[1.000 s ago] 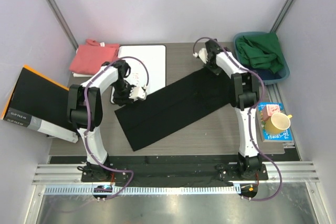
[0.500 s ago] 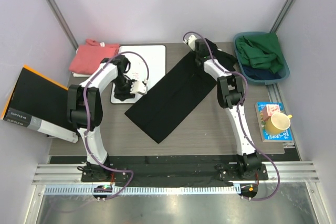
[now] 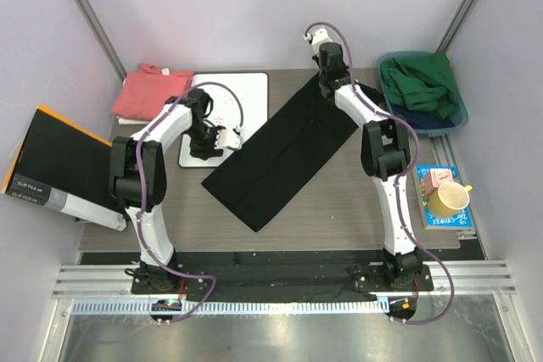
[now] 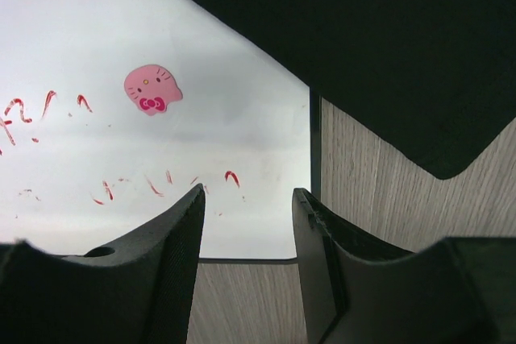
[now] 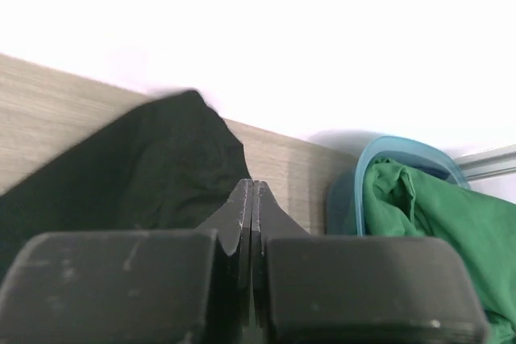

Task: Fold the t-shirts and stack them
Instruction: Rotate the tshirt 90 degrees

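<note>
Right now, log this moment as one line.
left fingers: open, empty, over white board | right fingers: shut at far end of black t-shirt | black t-shirt: long folded strip | pink t-shirt: lying far left

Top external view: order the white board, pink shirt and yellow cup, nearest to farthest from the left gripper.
1. White board, directly beneath the left gripper.
2. Pink shirt, far-left corner.
3. Yellow cup, right edge.

We see matt cloth in the black t-shirt (image 3: 280, 154) and the salmon-pink t-shirt (image 3: 148, 91), wood grain on the table (image 3: 348, 205), and a smooth white board (image 3: 244, 91).
</note>
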Action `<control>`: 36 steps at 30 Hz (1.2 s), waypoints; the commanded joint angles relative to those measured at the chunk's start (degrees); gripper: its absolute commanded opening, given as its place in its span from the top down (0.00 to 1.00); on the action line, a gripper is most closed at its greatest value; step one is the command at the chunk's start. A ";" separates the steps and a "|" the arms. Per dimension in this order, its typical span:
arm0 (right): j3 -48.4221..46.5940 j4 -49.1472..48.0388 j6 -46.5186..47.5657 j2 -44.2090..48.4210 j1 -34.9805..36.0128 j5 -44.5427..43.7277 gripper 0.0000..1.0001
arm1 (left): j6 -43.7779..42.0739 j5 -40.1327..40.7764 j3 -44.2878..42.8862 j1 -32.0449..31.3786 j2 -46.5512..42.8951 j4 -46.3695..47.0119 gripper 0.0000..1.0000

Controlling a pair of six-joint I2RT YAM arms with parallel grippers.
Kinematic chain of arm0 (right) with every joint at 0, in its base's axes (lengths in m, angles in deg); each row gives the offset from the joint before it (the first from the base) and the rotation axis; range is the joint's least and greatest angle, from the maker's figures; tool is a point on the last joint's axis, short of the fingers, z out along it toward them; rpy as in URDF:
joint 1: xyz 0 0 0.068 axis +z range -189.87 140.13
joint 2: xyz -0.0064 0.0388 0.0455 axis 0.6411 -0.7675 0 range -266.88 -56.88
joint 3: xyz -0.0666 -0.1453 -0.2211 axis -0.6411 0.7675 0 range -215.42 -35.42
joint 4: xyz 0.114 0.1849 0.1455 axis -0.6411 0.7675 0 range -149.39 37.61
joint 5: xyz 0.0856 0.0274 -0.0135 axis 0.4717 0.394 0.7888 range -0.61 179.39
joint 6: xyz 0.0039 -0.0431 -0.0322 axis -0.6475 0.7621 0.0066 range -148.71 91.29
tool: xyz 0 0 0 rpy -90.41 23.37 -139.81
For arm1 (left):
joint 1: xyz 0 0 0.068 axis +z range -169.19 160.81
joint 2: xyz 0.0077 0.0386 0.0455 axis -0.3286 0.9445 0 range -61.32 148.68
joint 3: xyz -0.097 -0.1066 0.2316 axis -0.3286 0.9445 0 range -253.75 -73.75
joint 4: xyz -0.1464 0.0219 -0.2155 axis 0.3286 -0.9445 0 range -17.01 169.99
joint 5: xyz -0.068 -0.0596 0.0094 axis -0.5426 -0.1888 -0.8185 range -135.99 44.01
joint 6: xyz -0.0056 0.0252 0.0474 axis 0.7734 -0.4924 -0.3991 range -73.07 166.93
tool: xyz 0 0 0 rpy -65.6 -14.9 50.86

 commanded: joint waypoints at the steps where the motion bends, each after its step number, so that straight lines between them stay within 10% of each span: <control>1: -1.74 1.04 -4.13 -2.80 -0.23 0.11 0.99 | -0.69 -2.57 1.77 -0.29 -2.78 3.15 0.52; 36: -19.67 17.21 -5.81 -19.78 9.08 17.05 0.99 | 2.65 -4.50 8.28 4.45 -9.46 13.62 0.52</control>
